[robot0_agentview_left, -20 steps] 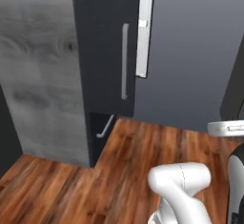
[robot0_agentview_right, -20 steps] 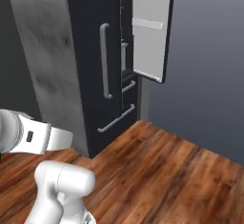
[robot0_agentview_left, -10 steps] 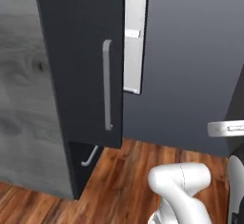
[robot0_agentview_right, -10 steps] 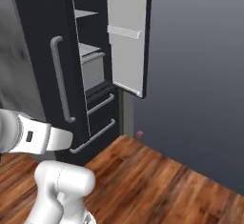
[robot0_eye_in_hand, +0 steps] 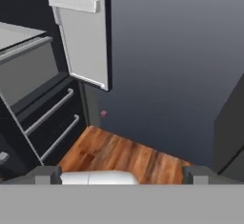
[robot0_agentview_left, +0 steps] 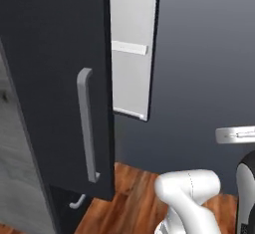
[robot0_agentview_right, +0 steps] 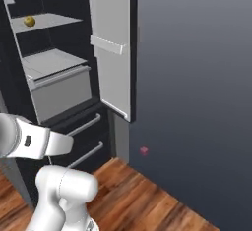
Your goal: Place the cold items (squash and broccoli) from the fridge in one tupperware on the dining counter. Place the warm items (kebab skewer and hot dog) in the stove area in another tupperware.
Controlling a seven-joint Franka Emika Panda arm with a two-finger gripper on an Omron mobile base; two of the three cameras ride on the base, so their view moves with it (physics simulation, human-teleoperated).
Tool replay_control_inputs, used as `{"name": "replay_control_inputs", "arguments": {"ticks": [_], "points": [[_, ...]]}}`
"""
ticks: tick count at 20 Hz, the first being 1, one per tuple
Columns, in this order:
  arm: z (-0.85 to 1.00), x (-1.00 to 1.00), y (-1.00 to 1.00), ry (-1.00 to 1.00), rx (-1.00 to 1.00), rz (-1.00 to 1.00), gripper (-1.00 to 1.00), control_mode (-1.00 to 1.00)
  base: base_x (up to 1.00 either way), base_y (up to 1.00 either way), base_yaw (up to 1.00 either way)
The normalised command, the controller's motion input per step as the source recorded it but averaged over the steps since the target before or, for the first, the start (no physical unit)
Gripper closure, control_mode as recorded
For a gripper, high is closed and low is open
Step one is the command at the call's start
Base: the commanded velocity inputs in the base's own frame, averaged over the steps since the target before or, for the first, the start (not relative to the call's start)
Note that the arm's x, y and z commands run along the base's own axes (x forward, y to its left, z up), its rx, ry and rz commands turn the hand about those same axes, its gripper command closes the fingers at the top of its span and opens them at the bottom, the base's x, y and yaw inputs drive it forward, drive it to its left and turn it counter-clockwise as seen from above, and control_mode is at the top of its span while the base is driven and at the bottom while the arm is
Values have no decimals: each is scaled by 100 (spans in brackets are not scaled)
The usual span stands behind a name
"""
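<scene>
Open fridge ahead, fingers spread and empty.

Left base view: a dark, partly open fridge door [robot0_agentview_left: 55, 78] with a grey handle [robot0_agentview_left: 87, 123] takes the left half; the other door's white inner panel [robot0_agentview_left: 130, 54] stands at upper centre. Right base view: a small yellow item, perhaps the squash [robot0_agentview_right: 30, 21], sits on the upper-left shelf [robot0_agentview_right: 44, 21], above a white drawer [robot0_agentview_right: 61, 90]. Hand view: the gripper [robot0_eye_in_hand: 121, 174] has its fingertips [robot0_eye_in_hand: 46, 174] wide apart at the bottom edge, holding nothing, with wooden floor [robot0_eye_in_hand: 119, 154] between them and the fridge at the left.

A small yellow item [robot0_agentview_right: 30, 21] on the fridge shelf [robot0_agentview_right: 49, 20] is too small to identify.
</scene>
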Motion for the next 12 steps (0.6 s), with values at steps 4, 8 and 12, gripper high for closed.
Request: {"name": "replay_control_inputs", "arguments": {"ticks": [4, 8, 12], "points": [[0, 0, 0, 0, 0, 0, -100, 100, 80, -53, 41], [0, 0, 0, 0, 0, 0, -100, 100, 52, -54, 52], [0, 0, 0, 0, 0, 0, -100, 100, 43, -53, 53]]}}
